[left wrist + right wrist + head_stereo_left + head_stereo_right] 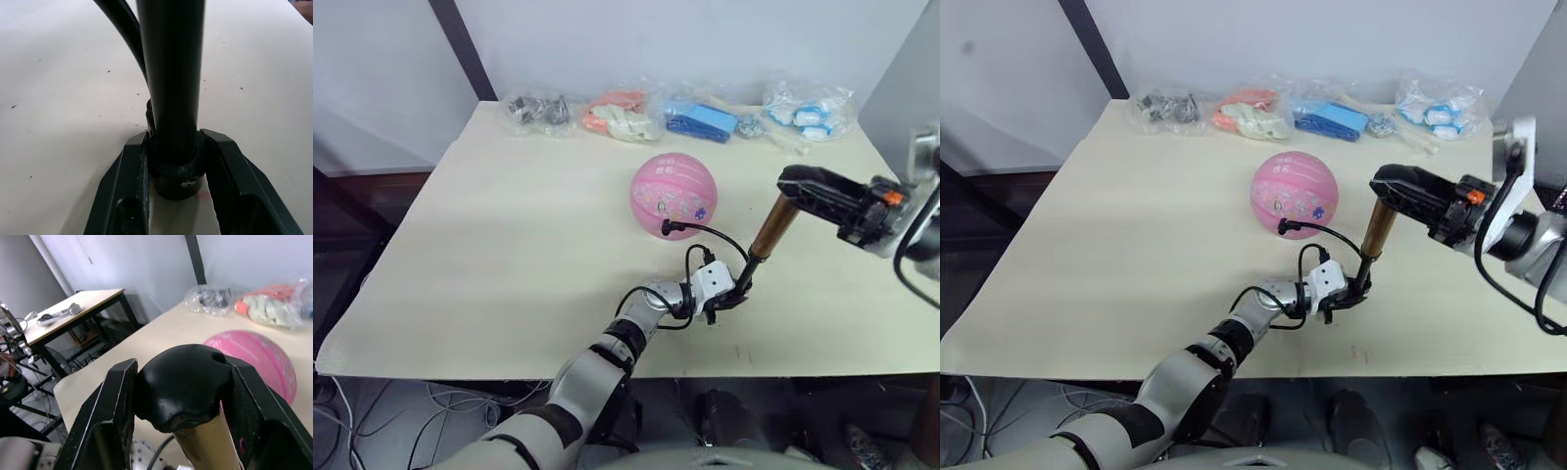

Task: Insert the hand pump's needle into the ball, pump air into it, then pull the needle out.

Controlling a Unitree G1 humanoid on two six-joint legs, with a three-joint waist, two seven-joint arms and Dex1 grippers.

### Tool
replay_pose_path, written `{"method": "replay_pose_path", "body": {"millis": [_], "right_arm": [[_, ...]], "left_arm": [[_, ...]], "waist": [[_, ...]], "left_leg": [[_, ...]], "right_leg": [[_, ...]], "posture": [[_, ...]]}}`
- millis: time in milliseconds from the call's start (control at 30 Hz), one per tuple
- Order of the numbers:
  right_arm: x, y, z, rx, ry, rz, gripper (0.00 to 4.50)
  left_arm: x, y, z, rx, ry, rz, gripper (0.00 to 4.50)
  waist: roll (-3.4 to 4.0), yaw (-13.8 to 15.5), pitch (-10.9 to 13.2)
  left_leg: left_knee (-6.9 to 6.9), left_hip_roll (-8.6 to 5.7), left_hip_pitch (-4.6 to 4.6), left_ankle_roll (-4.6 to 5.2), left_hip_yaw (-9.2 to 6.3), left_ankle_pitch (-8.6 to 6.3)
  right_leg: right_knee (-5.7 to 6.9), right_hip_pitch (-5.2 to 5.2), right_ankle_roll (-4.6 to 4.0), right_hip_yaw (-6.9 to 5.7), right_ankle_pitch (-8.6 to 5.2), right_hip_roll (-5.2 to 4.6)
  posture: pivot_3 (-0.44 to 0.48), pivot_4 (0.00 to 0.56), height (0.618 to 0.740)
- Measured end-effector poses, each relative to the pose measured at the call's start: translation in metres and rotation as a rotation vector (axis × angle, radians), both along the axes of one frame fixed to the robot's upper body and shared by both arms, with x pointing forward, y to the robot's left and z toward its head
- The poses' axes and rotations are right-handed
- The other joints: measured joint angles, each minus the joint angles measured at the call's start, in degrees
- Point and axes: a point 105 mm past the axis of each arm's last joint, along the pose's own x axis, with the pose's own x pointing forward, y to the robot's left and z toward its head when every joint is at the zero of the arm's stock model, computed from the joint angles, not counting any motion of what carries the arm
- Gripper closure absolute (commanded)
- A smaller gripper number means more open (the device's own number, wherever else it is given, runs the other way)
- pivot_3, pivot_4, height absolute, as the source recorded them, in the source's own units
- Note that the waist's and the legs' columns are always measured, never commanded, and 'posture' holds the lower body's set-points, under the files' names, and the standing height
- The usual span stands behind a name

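The pink ball (pixel 674 194) rests mid-table. The hand pump (pixel 771 227) stands tilted just to its right, gold cylinder up, black base on the table. My left gripper (pixel 176 147) is shut on the pump's black lower end (pixel 176 169), low by the table's near edge. My right gripper (pixel 181 377) is shut on the black handle (pixel 182 382), which sits down against the top of the cylinder. The thin black hose (pixel 717 235) loops from the base to the ball's near side. The needle's black fitting (pixel 668 227) lies against the ball; the pin itself is hidden.
Several clear bags line the table's far edge: dark parts (pixel 536 108), orange and white items (pixel 622 116), blue items (pixel 705 119), blue-white items (pixel 808 110). The cream table (pixel 489 255) has open surface to the left. A second table (pixel 73 308) stands beyond.
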Motion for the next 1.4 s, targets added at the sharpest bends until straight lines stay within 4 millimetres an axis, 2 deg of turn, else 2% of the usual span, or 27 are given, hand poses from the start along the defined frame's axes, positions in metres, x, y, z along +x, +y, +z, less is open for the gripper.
{"method": "replay_pose_path", "body": {"millis": [267, 500, 800, 900, 1033, 1100, 1233, 1267, 1333, 1400], "right_arm": [[0.015, 0.012, -0.048, -0.001, 0.064, -0.012, 2.56], [0.018, 0.017, -0.080, -0.029, 0.120, -0.018, 2.58], [0.012, 0.023, -0.091, -0.028, 0.092, -0.029, 2.59], [0.013, 0.019, -0.084, -0.023, 0.095, -0.045, 2.59], [0.015, 0.008, -0.060, -0.048, 0.140, -0.037, 2.59], [0.015, 0.004, -0.036, -0.043, 0.121, -0.021, 2.59], [0.010, 0.002, 0.002, -0.034, 0.077, 0.002, 2.59], [0.009, 0.002, 0.006, -0.029, 0.073, 0.005, 2.59], [0.008, 0.002, 0.026, -0.031, 0.053, 0.013, 2.59], [0.003, 0.001, 0.052, -0.032, 0.008, 0.023, 2.59]], "left_arm": [[0.000, 0.002, -0.002, 0.004, 0.004, 0.003, 3.40], [0.000, 0.002, -0.002, 0.004, 0.004, 0.003, 3.40], [-0.001, 0.005, -0.005, 0.009, 0.018, 0.014, 3.40], [0.000, 0.003, -0.004, 0.007, 0.015, 0.010, 3.40], [-0.002, -0.001, -0.001, -0.004, 0.009, -0.006, 3.40], [-0.002, -0.003, 0.001, -0.010, 0.005, -0.013, 3.40], [-0.003, -0.004, 0.002, -0.013, 0.002, -0.022, 3.40], [-0.003, -0.004, 0.002, -0.013, 0.002, -0.023, 3.40], [-0.002, -0.005, 0.004, -0.015, -0.005, -0.023, 3.40], [-0.002, -0.005, 0.005, -0.017, -0.007, -0.024, 3.40]], "waist": [[0.00, -0.09, -0.40], [0.00, -0.08, -0.49], [-0.36, -0.12, -1.37], [-0.14, -0.02, -1.23], [0.52, 0.17, -0.58], [0.78, 0.30, -0.31], [0.57, 0.36, -0.07], [0.54, 0.35, -0.02], [0.70, 0.27, 0.28], [0.70, 0.26, 0.36]], "left_leg": [[-0.03, 0.06, 0.06, -0.01, -0.03, 0.00], [-0.03, 0.06, 0.07, -0.01, -0.05, 0.00], [-0.31, 0.14, 0.25, -0.02, -0.12, -0.01], [-0.31, 0.12, 0.18, -0.02, -0.15, 0.00], [-0.24, 0.01, 0.02, -0.01, -0.10, 0.00], [-0.24, -0.05, -0.07, -0.01, -0.09, 0.01], [-0.26, -0.08, -0.17, -0.01, -0.13, 0.00], [-0.26, -0.08, -0.18, -0.01, -0.11, 0.00], [-0.22, -0.13, -0.21, 0.01, -0.06, 0.01], [-0.18, -0.14, -0.29, 0.01, -0.03, 0.01]], "right_leg": [[0.01, -0.01, -0.04, 0.05, 0.00, 0.21], [0.01, -0.01, -0.05, 0.05, 0.00, 0.21], [0.01, 0.06, -0.22, 0.01, -0.11, 0.29], [0.01, 0.01, -0.22, 0.00, -0.11, 0.29], [0.02, -0.08, -0.20, 0.03, -0.10, 0.15], [0.01, -0.13, -0.21, 0.02, -0.09, 0.06], [-0.02, -0.13, -0.29, -0.04, -0.05, -0.07], [-0.02, -0.14, -0.29, -0.04, -0.04, -0.12], [-0.03, -0.20, -0.23, 0.03, -0.01, -0.26], [-0.04, -0.24, -0.21, -0.01, -0.01, -0.27]], "posture": [[0.000, 0.150, 0.740], [0.000, 0.150, 0.740], [0.000, 0.150, 0.740], [0.000, 0.150, 0.740], [0.000, 0.150, 0.740], [0.000, 0.150, 0.740], [0.000, 0.150, 0.740], [0.000, 0.150, 0.740], [0.000, 0.150, 0.740], [0.000, 0.150, 0.740]]}}
